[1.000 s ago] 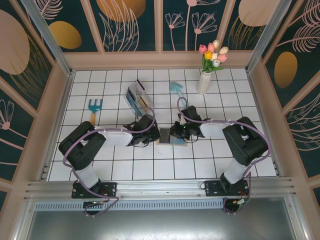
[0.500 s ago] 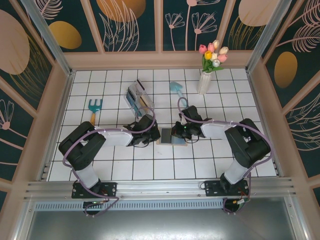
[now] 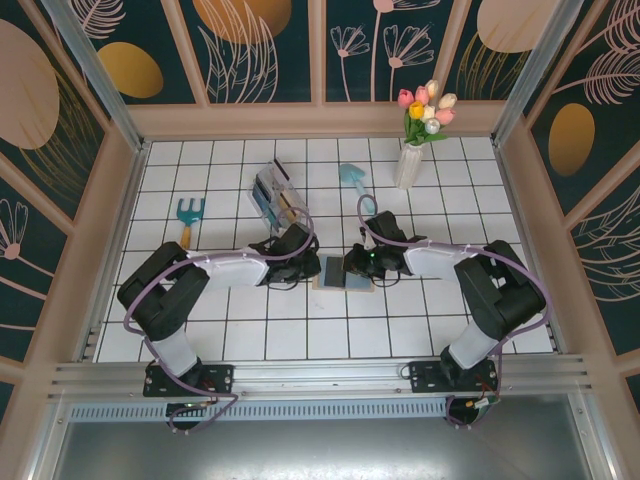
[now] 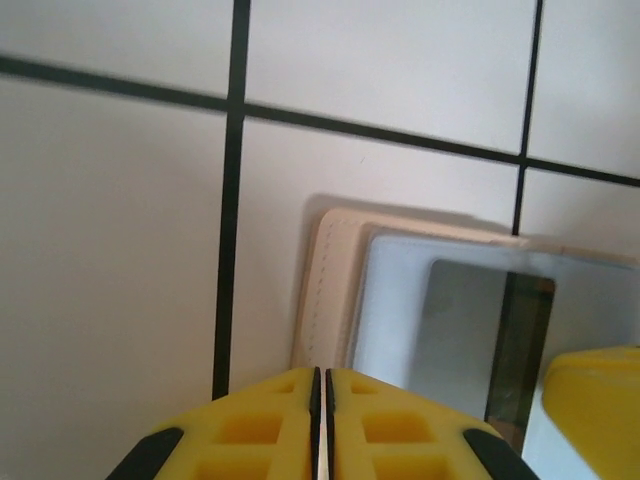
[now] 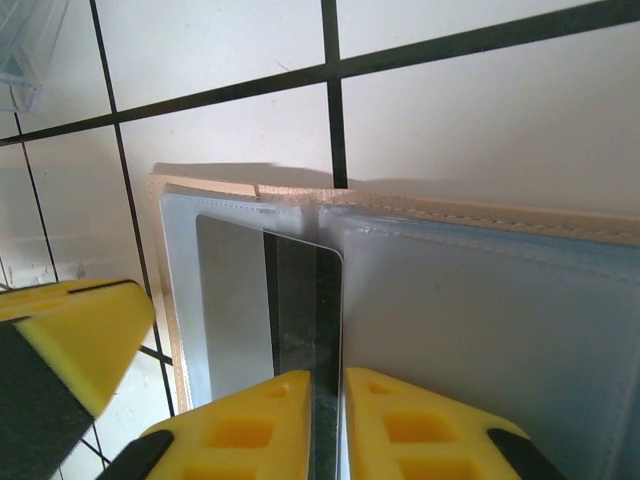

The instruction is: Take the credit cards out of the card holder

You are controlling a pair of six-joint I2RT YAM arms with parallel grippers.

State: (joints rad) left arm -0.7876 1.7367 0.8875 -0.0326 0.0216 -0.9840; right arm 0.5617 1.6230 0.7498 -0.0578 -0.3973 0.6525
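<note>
The card holder [image 3: 358, 281] lies open and flat on the white tiles between my two grippers, tan at its rim [image 4: 330, 290] and blue-grey inside [image 5: 480, 320]. A grey credit card with a black stripe [image 5: 235, 300] sits in its left pocket, its striped edge sticking out toward the fold. That card [image 4: 465, 330] lies just ahead of my left gripper. My right gripper [image 5: 328, 378] hovers over the striped edge, jaws a narrow gap apart with the flat card showing through. My left gripper [image 4: 320, 376] is slightly open at the holder's tan left edge. From above, the left gripper [image 3: 308, 268] and right gripper [image 3: 352, 268] flank the holder.
A clear acrylic rack [image 3: 272, 193] stands behind the left gripper. A blue hand rake [image 3: 190, 212] lies at the left, a small blue trowel [image 3: 352, 177] at the back. A white vase of tulips [image 3: 410, 160] stands back right. Wooden walls enclose the tiled floor.
The right gripper's jaws have parted slightly over the card. The left gripper has edged right, closer to the holder's left edge.
</note>
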